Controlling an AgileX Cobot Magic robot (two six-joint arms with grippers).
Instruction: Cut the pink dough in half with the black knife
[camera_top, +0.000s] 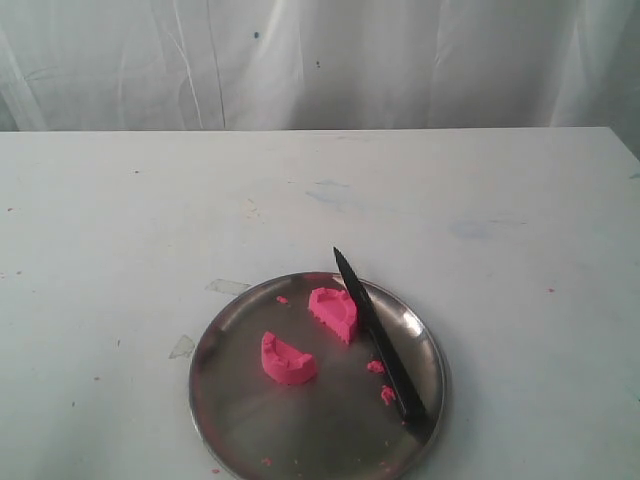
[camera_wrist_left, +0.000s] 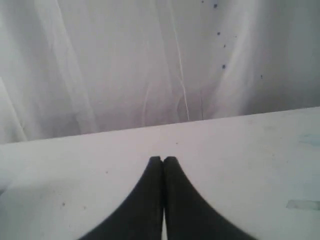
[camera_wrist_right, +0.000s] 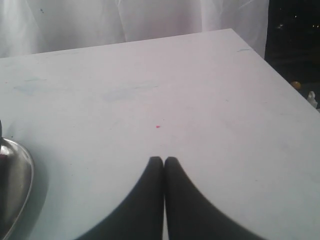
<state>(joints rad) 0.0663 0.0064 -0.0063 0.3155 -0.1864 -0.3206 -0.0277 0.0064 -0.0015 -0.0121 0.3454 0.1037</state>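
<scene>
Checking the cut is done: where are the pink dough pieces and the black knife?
pink dough (camera_top: 334, 311), exterior view, top of the farther half.
black knife (camera_top: 372, 332), exterior view, middle of the blade.
steel plate (camera_top: 300, 435), exterior view, bare near part.

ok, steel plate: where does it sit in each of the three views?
Exterior view: the steel plate sits bottom centre, holding both halves of the pink dough and the black knife.
Left wrist view: not in it; only the shut left gripper above the white table.
Right wrist view: only its rim shows at the left edge.
Shared landmark: the white table.
</scene>
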